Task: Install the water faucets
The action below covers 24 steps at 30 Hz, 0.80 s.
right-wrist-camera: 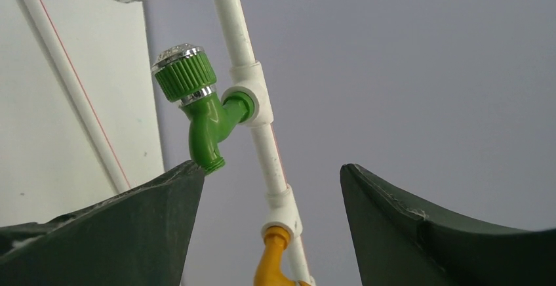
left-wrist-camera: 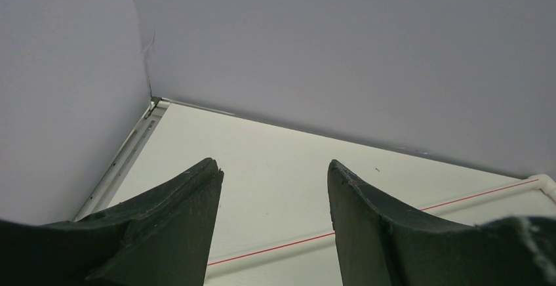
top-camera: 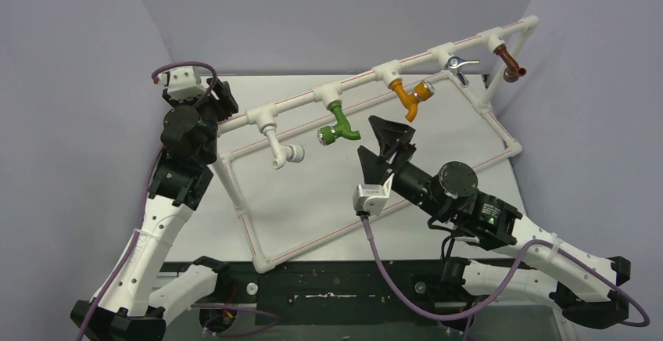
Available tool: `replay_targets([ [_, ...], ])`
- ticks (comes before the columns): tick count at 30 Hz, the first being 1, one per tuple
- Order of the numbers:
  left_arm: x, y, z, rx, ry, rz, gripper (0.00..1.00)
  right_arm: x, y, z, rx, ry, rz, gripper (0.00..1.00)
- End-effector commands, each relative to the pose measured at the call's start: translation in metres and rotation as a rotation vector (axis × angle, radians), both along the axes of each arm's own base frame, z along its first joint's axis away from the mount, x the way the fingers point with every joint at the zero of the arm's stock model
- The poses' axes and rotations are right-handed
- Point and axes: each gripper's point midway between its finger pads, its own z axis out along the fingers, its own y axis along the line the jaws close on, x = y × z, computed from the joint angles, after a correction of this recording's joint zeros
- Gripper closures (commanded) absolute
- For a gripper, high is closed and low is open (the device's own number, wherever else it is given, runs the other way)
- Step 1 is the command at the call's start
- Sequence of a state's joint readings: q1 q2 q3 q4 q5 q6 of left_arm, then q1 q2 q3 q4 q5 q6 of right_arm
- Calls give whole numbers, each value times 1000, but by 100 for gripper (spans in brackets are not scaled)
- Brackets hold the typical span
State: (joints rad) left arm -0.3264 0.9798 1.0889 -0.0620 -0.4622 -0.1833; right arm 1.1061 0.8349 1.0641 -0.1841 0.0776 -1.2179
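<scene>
The green tap (top-camera: 339, 124) hangs screwed into a white tee on the raised top pipe (top-camera: 356, 83) of the pipe frame, spout down, with its silvery knob to the left. In the right wrist view the green tap (right-wrist-camera: 203, 115) sits just beyond my left finger, seated in the tee. My right gripper (top-camera: 385, 142) is open and empty, a little to the right of and below the green tap, not touching it; it also shows in the right wrist view (right-wrist-camera: 269, 168). My left gripper (top-camera: 223, 100) is open and empty at the frame's left end, over the table in the left wrist view (left-wrist-camera: 272, 164).
On the same pipe hang a white tap (top-camera: 280, 149), an orange-yellow tap (top-camera: 410, 98), a silvery tap (top-camera: 457, 66) and a brown tap (top-camera: 510, 63). The frame's lower pipes (top-camera: 242, 216) lie on the white table. Grey walls close in at the left, back and right.
</scene>
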Motion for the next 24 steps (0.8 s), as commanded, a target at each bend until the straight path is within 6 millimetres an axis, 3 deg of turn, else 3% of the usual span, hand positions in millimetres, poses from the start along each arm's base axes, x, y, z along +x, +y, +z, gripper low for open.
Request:
replay_targets([
  [1, -7, -5, -95, 137, 322, -44, 42, 8, 0, 8, -109, -173, -85, 22],
  [14, -6, -5, -96, 139, 327, -46, 42, 16, 26, -19, -245, -256, -127, 22],
  [24, -6, -6, -97, 138, 328, -48, 42, 25, 34, -14, -218, -280, -173, 29],
])
